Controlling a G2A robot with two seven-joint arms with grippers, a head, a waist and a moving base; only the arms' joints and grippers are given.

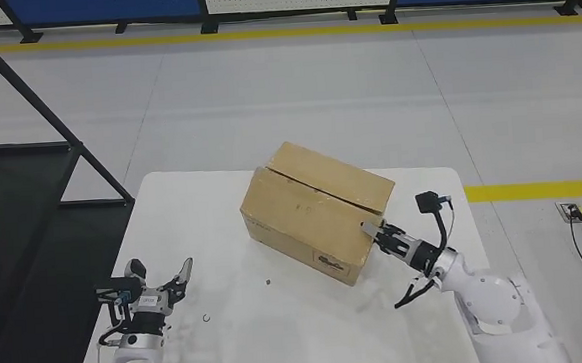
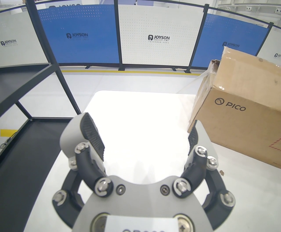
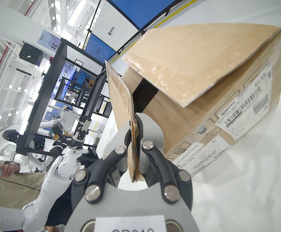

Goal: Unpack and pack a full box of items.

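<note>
Right claw [image 3: 134, 131]: clamped on a side flap [image 3: 119, 96] of the box [image 1: 313, 215], at its 4 o'clock corner. The box sits mid-bench with its top flaps partly lifted; contents are hidden. Left claw [image 2: 146, 134]: jaws apart, empty, at the 8 o'clock corner of the bench [image 1: 280, 322]. Assessment: opening stage only. Nothing has been unpacked, and all repacking is outstanding.

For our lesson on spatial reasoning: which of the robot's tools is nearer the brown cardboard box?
Right. The right tool is shut on a flap of the brown cardboard box; the left tool sits open at the white table's near corner, apart from the box.
</note>
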